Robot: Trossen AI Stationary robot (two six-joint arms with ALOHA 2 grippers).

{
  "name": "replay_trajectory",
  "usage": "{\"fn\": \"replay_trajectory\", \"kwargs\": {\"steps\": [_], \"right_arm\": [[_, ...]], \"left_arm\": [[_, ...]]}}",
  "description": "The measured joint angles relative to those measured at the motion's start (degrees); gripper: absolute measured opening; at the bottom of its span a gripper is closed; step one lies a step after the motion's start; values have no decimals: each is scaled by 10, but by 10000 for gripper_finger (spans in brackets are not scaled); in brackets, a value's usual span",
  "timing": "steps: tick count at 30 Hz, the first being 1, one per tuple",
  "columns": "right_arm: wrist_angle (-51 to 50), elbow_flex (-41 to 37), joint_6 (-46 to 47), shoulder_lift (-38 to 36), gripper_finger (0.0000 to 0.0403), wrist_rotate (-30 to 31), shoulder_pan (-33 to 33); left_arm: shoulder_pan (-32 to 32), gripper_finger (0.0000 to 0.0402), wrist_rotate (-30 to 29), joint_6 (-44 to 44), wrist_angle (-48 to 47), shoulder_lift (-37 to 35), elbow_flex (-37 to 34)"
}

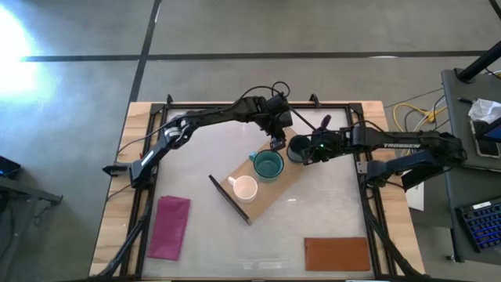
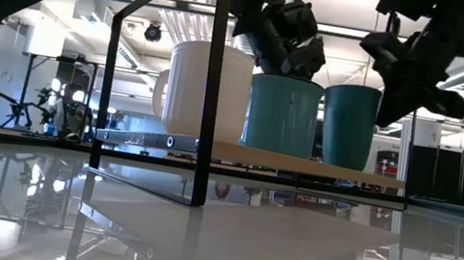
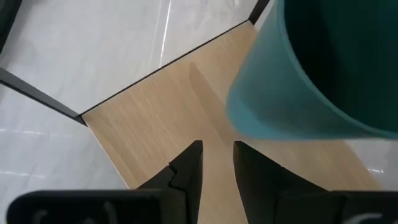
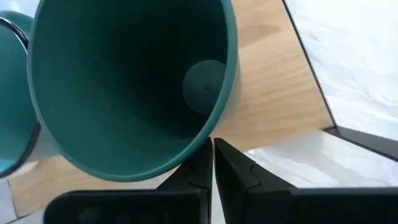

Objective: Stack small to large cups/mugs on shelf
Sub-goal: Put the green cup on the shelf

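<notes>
The light-wood shelf (image 1: 288, 176) lies slantwise at mid-table. On it stand in a row, each on its base, the white mug (image 1: 245, 188), the teal mug (image 1: 268, 165) and the dark green tumbler (image 1: 297, 148). All three also show in the low view: white mug (image 2: 210, 89), teal mug (image 2: 283, 115), tumbler (image 2: 349, 125). My left gripper (image 3: 217, 165) hovers just above the teal mug's far side, its fingers a little apart and empty. My right gripper (image 4: 212, 163) is shut beside the tumbler, on the side toward the table's right. My right gripper's shut fingertips stand right at the tumbler's outer wall just under its rim (image 4: 214, 127), coming slanting from the table's right. I cannot tell whether they touch it. The tumbler stands upright on the shelf.
A magenta cloth (image 1: 170, 227) lies at the near left and a brown-orange mat (image 1: 337, 252) at the near right. The shelf's black frame end (image 2: 202, 144) stands up beside the white mug. The bare tabletop (image 1: 329, 211) lies between the shelf and the mat.
</notes>
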Motion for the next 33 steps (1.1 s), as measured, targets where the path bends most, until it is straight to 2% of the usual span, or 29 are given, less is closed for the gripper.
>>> {"fn": "replay_trajectory", "kwargs": {"steps": [15,33], "right_arm": [[70,0,-21,42,9,1,-13],[122,0,-19,40,9,11,-21]], "left_arm": [[22,75,0,17,-9,-5,-3],[42,75,-18,45,-41,-31,-3]]}}
